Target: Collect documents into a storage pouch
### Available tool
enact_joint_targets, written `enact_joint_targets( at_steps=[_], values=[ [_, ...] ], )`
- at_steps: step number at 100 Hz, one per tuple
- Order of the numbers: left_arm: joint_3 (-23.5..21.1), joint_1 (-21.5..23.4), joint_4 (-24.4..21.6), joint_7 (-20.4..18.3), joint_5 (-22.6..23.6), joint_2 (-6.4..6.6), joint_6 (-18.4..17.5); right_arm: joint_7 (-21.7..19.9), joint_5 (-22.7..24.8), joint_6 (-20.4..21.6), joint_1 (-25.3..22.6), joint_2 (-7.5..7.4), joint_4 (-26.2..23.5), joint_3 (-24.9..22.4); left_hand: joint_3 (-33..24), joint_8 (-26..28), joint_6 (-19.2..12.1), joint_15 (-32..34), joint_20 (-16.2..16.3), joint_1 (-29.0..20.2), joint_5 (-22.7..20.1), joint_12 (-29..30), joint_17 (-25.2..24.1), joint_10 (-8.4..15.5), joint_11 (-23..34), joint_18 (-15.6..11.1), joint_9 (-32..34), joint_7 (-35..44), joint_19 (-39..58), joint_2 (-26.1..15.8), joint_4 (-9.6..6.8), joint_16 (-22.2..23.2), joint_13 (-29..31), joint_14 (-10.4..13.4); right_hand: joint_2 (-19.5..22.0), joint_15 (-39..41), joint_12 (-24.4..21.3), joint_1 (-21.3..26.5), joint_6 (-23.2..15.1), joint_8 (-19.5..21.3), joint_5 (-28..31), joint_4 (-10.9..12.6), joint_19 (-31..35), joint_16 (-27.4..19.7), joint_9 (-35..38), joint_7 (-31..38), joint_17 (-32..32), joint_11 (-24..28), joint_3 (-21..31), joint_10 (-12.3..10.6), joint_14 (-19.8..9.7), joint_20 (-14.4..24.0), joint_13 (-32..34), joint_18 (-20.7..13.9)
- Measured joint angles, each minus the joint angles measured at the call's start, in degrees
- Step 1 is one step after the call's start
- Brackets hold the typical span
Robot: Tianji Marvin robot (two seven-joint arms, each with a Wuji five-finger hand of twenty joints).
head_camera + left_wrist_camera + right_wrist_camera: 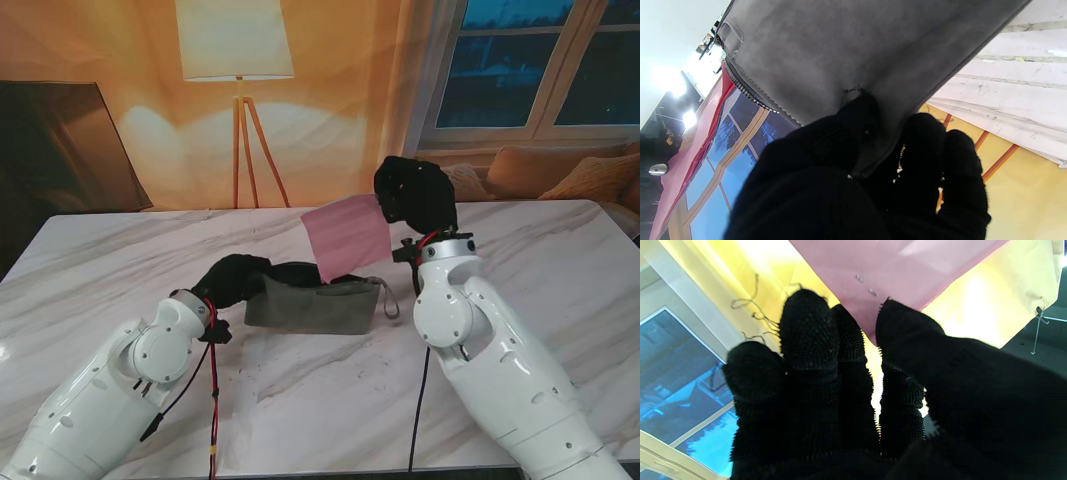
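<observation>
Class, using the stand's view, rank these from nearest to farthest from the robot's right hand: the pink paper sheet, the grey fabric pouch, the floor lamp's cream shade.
1. Pink paper sheet: held by the right hand, extending to its left.
2. Grey fabric pouch: on the table, nearer to me, held at its left end by the left hand.
3. Floor lamp's cream shade: far left, behind the table.

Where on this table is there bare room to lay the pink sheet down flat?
Bare marble table left of the grey pouch and far right past the right hand. Crowded at centre: pouch, left hand, pink sheet.
</observation>
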State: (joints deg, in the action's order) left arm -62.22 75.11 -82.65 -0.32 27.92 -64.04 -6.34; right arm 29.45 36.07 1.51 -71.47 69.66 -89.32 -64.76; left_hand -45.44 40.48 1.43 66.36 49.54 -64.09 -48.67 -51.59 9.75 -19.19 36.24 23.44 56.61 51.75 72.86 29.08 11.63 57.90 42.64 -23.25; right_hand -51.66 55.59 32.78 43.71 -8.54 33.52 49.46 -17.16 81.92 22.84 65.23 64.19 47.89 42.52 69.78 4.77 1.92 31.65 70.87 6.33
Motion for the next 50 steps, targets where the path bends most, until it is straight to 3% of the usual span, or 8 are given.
enact_joint_targets(
  at_steps=[50],
  values=[
    [-0.1, 0.2, -0.1, 0.3, 0.3, -0.02, -0.6, -2.0, 3.1, 2.4, -0.3, -0.8, 0.4, 0.3, -2.2, -3.2, 0.0, 0.6, 0.6, 1.4, -0.1, 0.0, 0.0, 0.0, 0.8, 0.1, 0.1, 0.2, 0.0, 0.6, 0.0, 0.2, 0.0, -0.3, 0.0, 0.0, 0.0, 0.0, 0.0, 0.0, 0.0, 0.0, -0.5, 0.0, 0.0, 0.0, 0.0, 0.0, 0.0, 0.0, 0.0, 0.0, 0.0, 0.0]
  ],
)
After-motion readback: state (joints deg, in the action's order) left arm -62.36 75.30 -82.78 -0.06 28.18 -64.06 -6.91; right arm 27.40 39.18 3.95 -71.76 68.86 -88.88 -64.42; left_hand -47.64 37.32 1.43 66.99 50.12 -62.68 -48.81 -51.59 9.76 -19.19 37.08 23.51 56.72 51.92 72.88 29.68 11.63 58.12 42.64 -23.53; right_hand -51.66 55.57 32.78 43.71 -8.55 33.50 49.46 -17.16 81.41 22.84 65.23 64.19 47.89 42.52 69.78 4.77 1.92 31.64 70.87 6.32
